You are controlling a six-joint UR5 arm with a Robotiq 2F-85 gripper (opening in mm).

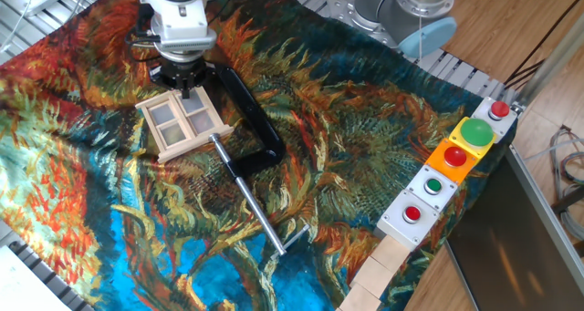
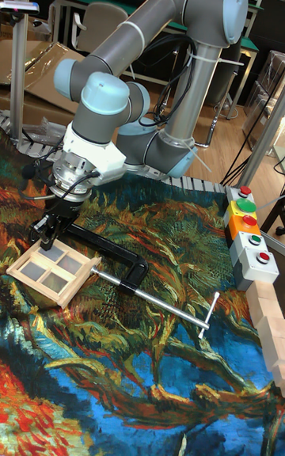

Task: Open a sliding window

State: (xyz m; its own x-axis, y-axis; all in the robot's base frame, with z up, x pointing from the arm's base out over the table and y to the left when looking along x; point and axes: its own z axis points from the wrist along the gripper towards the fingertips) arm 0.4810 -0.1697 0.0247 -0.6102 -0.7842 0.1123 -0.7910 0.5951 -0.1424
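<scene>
The sliding window [image 1: 182, 125] is a small pale wooden frame with four greyish panes, lying flat on the patterned cloth at the upper left. It also shows at the left of the tall fixed view, sliding window [image 2: 51, 270]. My gripper [image 1: 185, 90] points straight down at the window's far edge, its dark fingers [image 2: 41, 234] close together just inside the frame's far rail. The gripper [image 2: 47, 239] touches or nearly touches the wood. Whether the fingers press against the rail is not visible.
A black C-clamp [image 1: 246, 110] with a long steel rod [image 1: 252, 204] lies right beside the window, on its right. A row of button boxes [image 1: 454, 165] and wooden blocks [image 1: 379, 270] line the table's right edge. The robot's base [image 1: 401, 5] stands at the back.
</scene>
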